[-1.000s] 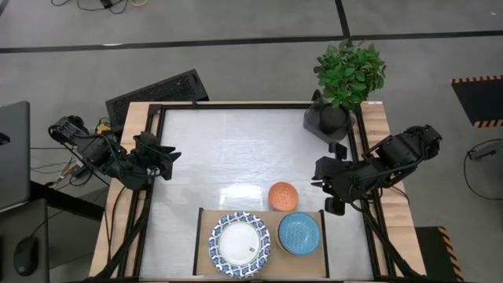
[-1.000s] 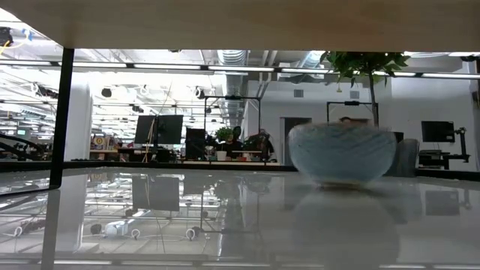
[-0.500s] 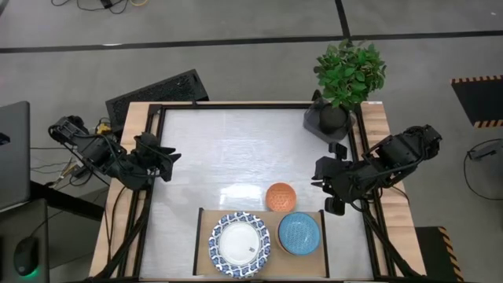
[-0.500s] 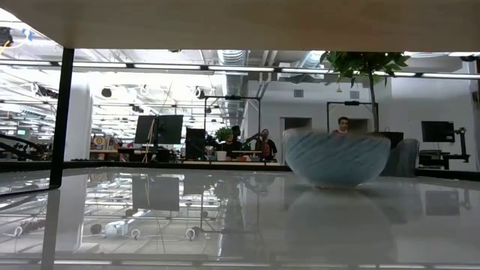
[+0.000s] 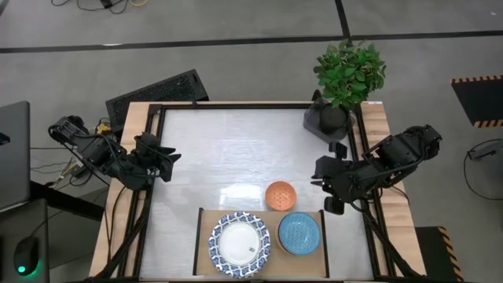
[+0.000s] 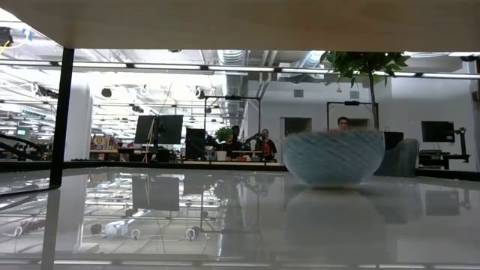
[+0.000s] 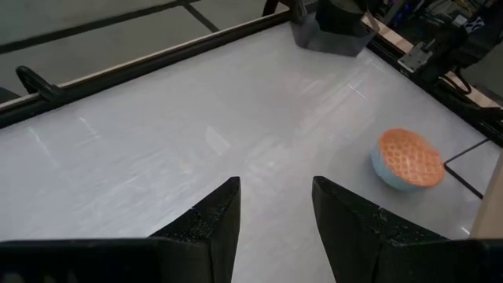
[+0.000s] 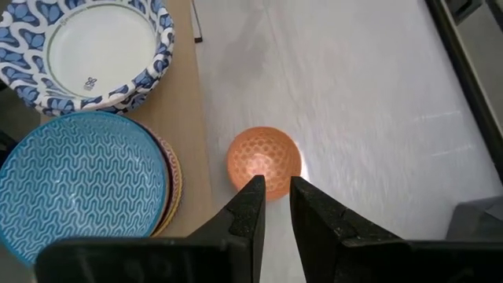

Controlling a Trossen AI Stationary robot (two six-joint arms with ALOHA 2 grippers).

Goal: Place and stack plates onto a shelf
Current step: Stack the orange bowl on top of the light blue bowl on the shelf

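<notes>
The blue-and-white rimmed plates sit stacked on the left part of the light-wood shelf, also in the right wrist view. A small bowl, orange inside and pale blue outside, stands upright on the white tabletop just beyond the shelf's far edge. My right gripper hovers to the bowl's right, its fingers narrowly apart and touching nothing. My left gripper waits open at the table's left edge.
A blue patterned bowl rests on the shelf's right part, on a pink-rimmed dish. A potted plant stands at the far right corner. Black frame rails border the tabletop. The low view looks under the shelf board, past its black leg.
The small orange bowl has rocked on the tabletop, tipping one way and then the other, and shifted slightly toward the table's left. It stands close to level now. Neither arm has moved.
</notes>
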